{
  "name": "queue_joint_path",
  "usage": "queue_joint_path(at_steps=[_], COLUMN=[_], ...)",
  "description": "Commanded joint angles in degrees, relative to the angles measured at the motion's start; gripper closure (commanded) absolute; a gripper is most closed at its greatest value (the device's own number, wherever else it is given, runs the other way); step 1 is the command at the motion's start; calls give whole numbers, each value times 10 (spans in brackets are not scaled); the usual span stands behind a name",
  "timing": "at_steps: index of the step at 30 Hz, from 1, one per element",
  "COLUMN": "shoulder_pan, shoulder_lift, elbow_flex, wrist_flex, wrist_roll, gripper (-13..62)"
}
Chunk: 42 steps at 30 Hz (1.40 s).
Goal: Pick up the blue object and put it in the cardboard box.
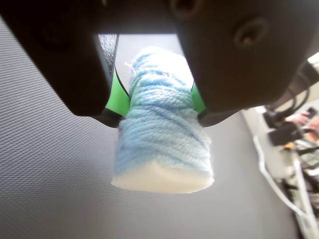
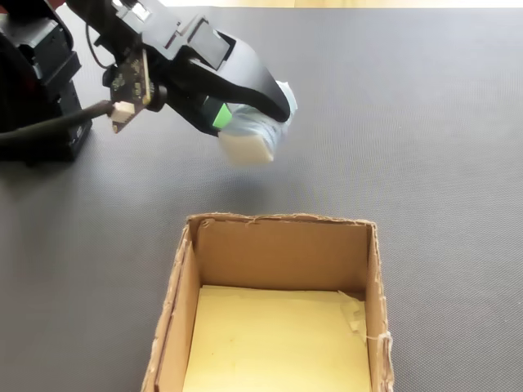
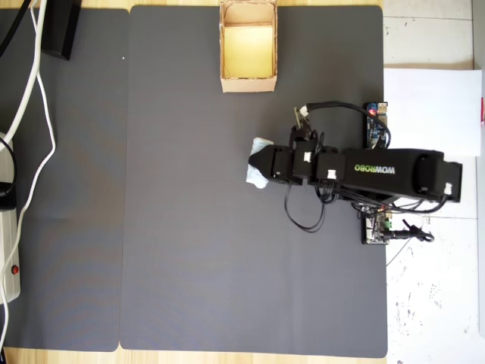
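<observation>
1. Green pads line the inner faces of my gripper point(image 1: 160, 102), and in the wrist view they press on both sides of the blue object point(image 1: 162, 137); the jaws are clamped on its middle, and the yarn bulges slightly around them.
2. I see the roll's long axis running crosswise to the jaws, so its flat white end points out to the side, clear of the fingertips.
3. In the fixed view the gripper point(image 2: 245, 122) carries the roll point(image 2: 249, 140) above the grey mat point(image 2: 425, 122); a soft shadow on the mat beneath it suggests to me that it hangs free and touches nothing.
4. The relation that governs my next move: in the fixed view the cardboard box point(image 2: 278, 222) lies nearer the camera than the roll, its far wall just short of being under the load and the roll slightly left of the box's middle.
5. In the overhead view the gripper point(image 3: 258, 168) sits below the cardboard box point(image 3: 248, 83), well apart from it, with the roll point(image 3: 257, 176) showing at the arm's tip.
6. I judge the carry to be partway: the roll must travel toward the open top, which looks much wider than the roll, before I let go.
7. Cables point(image 3: 34, 91) lie off the mat at the left of the overhead view, away from my path.
</observation>
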Motion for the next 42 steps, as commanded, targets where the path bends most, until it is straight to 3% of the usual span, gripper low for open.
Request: queue_joint_path(at_steps=[1,20,42], shoulder_pan=[1,65,289], shoulder_lift=[32,121,4], elbow_flex=[-12,-25,-176], wrist_flex=[-46,-95,-127], wrist_roll=[11,4,-33], gripper=[372,372,372])
